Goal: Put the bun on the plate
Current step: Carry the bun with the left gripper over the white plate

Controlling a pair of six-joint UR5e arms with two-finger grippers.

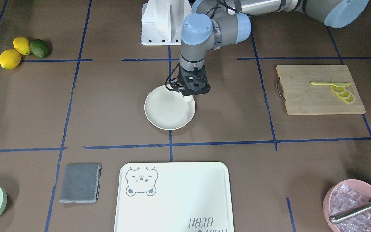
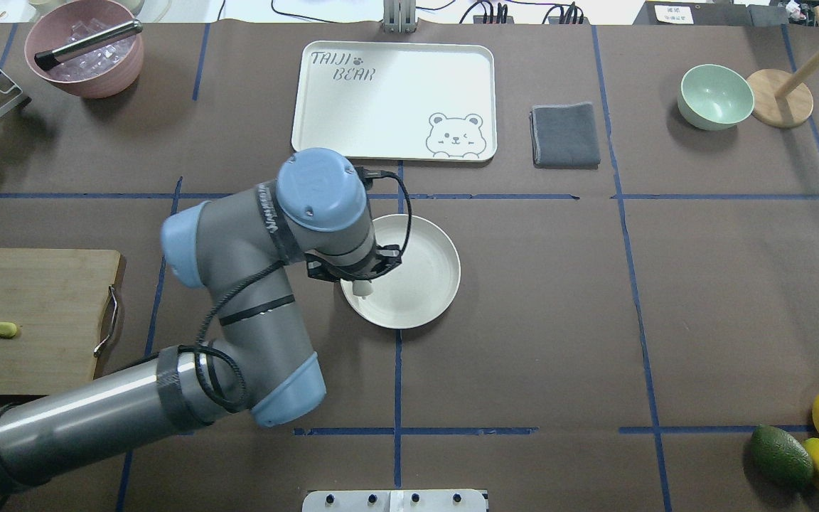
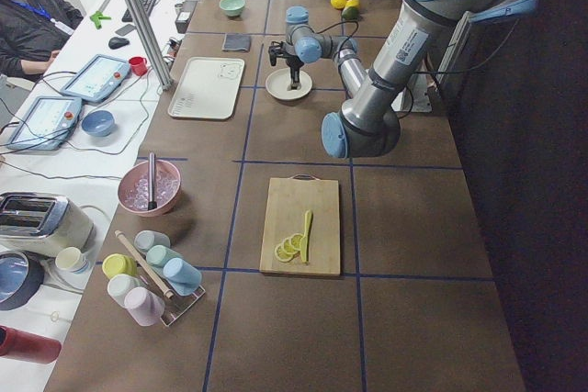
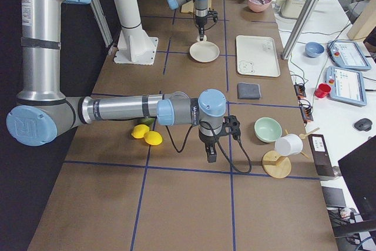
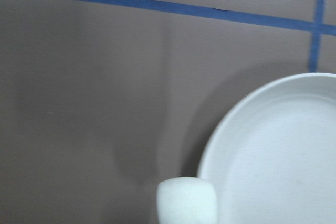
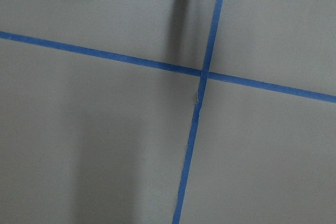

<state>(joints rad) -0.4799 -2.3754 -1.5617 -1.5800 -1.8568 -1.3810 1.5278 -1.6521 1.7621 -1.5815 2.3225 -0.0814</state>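
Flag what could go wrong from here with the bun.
1. The bun hangs in the left gripper right over the rim of the cream plate, not over its middle. Released here, it may tip off onto the table.
2. The gripper seems low over that rim, so descending here might strike it and shift the plate.

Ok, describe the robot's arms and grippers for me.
Both arms are grey tubes with light-blue joint caps and silver forearm sections. The left arm carries a looping black cable and a black left gripper. The right arm ends in a black right gripper, also cabled.
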